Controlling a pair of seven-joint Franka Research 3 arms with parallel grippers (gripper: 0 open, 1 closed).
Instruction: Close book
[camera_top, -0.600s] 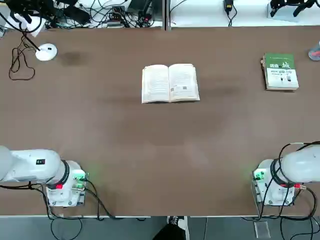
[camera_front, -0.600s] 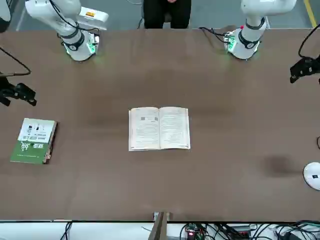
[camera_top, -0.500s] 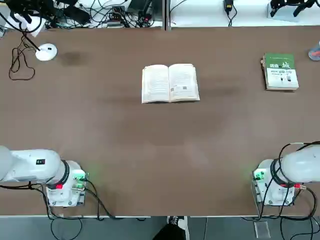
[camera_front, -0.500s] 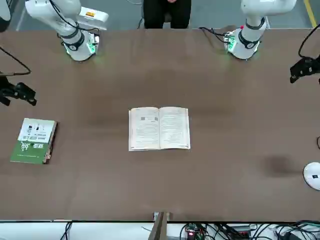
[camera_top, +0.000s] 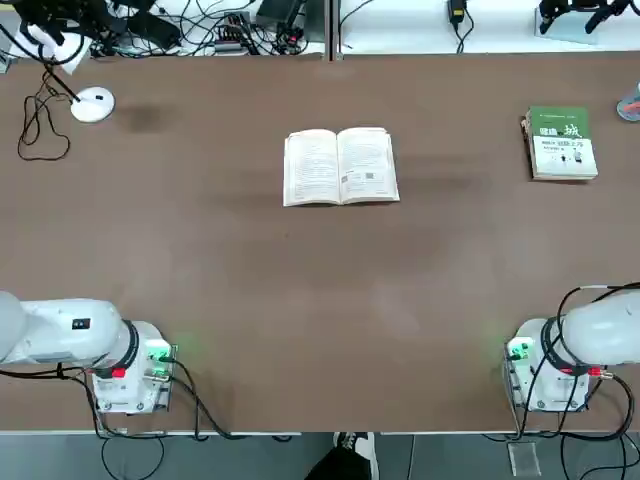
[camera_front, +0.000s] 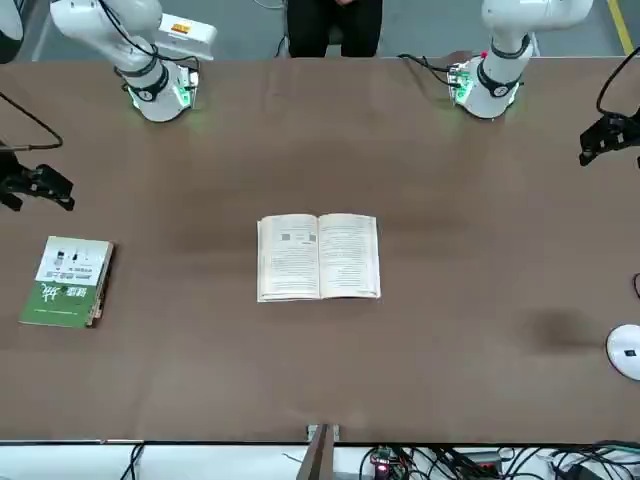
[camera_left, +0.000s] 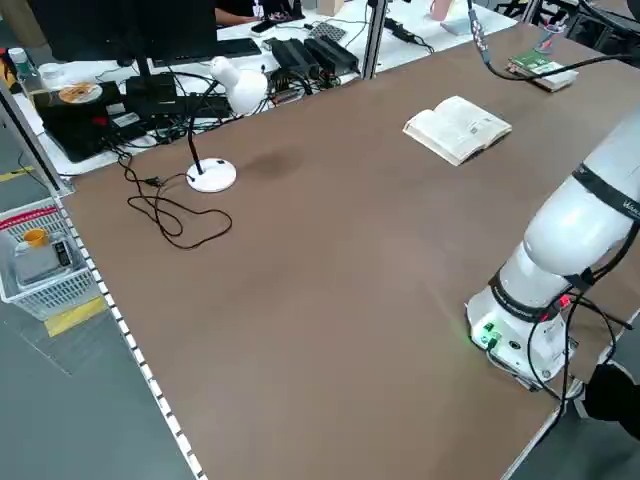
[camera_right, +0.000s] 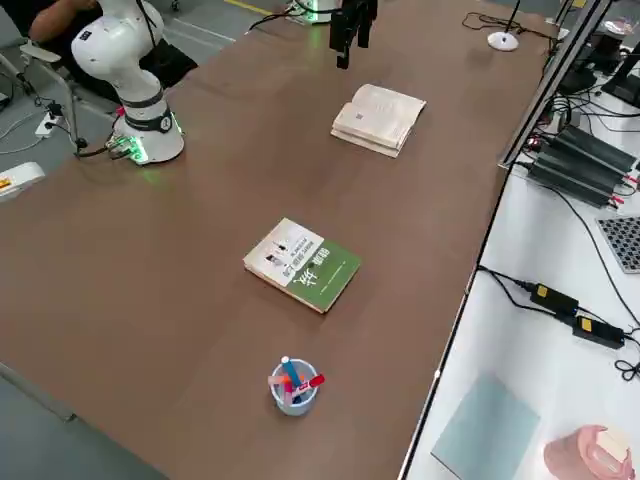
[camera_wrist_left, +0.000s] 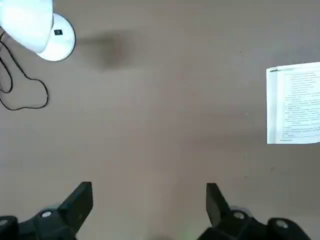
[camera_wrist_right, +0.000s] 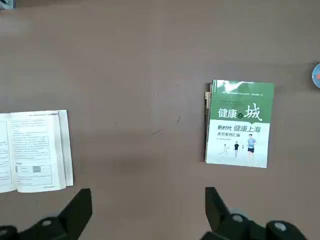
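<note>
The book (camera_top: 341, 166) lies open and flat at the middle of the brown table (camera_top: 320, 300), cream text pages up; it also shows in the front view (camera_front: 319, 257). Neither gripper is near it. In the left wrist view my left gripper (camera_wrist_left: 148, 202) hangs open high over the table, with one page of the book (camera_wrist_left: 295, 102) off to the side. My right gripper (camera_wrist_right: 147, 205) is open too, empty, above bare table between the open book (camera_wrist_right: 32, 150) and a green-covered book (camera_wrist_right: 240, 122). Both arms' bases stand at the robot's edge of the table.
The green-covered book (camera_top: 561, 143) lies closed at the far right. A white desk lamp (camera_top: 92, 103) with a black cord stands at the far left. A cup of pens (camera_right: 292, 385) sits near the right edge. A person (camera_front: 335, 20) is behind the arms.
</note>
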